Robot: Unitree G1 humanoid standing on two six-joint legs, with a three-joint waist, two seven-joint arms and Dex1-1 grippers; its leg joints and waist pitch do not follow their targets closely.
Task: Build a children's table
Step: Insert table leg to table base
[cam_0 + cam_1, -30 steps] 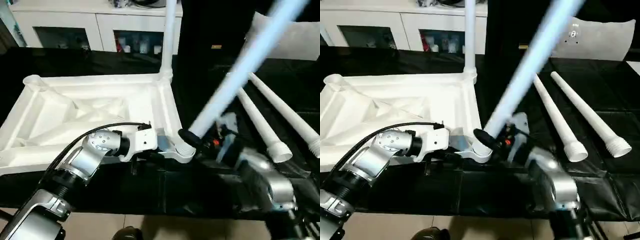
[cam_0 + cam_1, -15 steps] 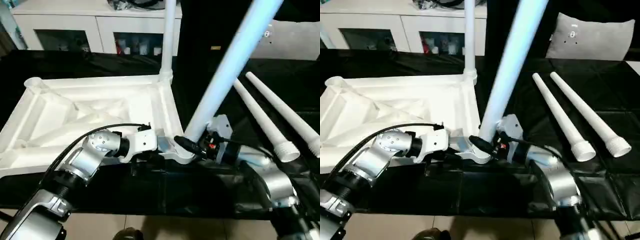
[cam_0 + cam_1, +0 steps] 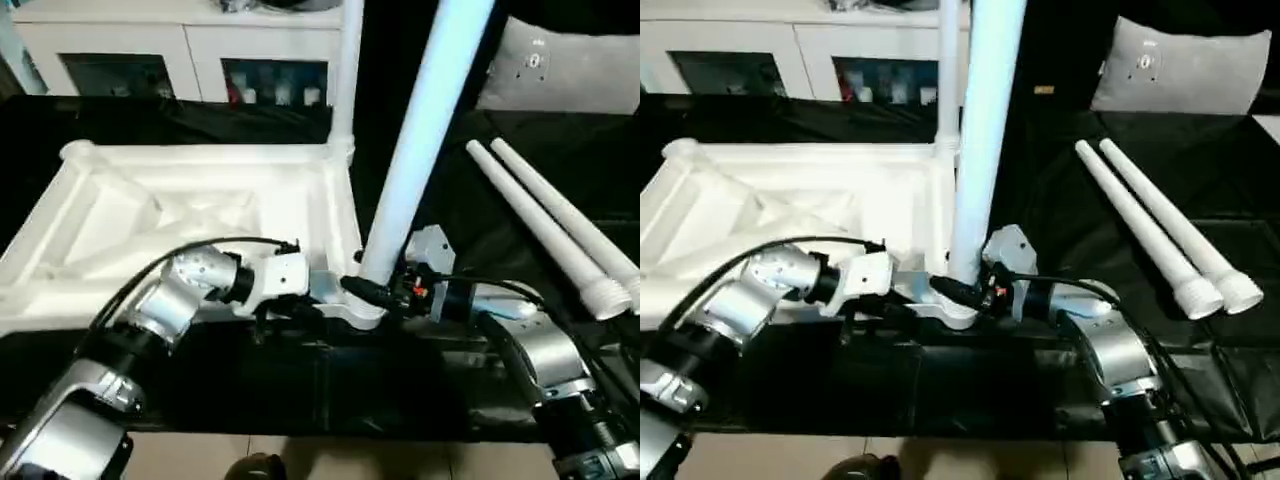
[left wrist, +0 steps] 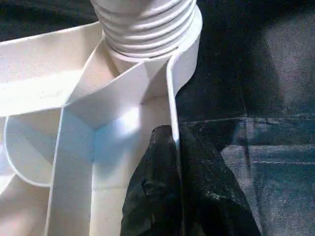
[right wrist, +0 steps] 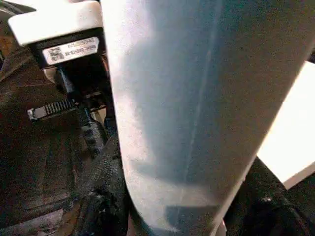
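White table top (image 3: 200, 205), ribbed underside; white legs (image 3: 545, 225), ridged thread collar (image 4: 147, 29). Black cover on tabletop (image 3: 120, 125). Black fingers (image 4: 167, 196), silver forearms (image 3: 170, 305). White cabinet (image 3: 180, 45), dark glass doors. Grey cushion (image 3: 570, 65).

Landmark: the upturned children's table top (image 3: 200, 215). At its near right corner socket (image 3: 362, 312) room is tight: the left claw (image 4: 174, 162) pinches the rim wall there, the right claw (image 3: 372, 291) grips the foot of a steeply standing leg (image 3: 425, 130), and both forearms bar the near edge. A second leg (image 3: 347, 75) stands upright in the far right corner. The ribbed middle and left side lie open from above. Right of the top, bare black tabletop (image 3: 450, 215) gives passage up to two loose legs (image 3: 550, 225) lying side by side.
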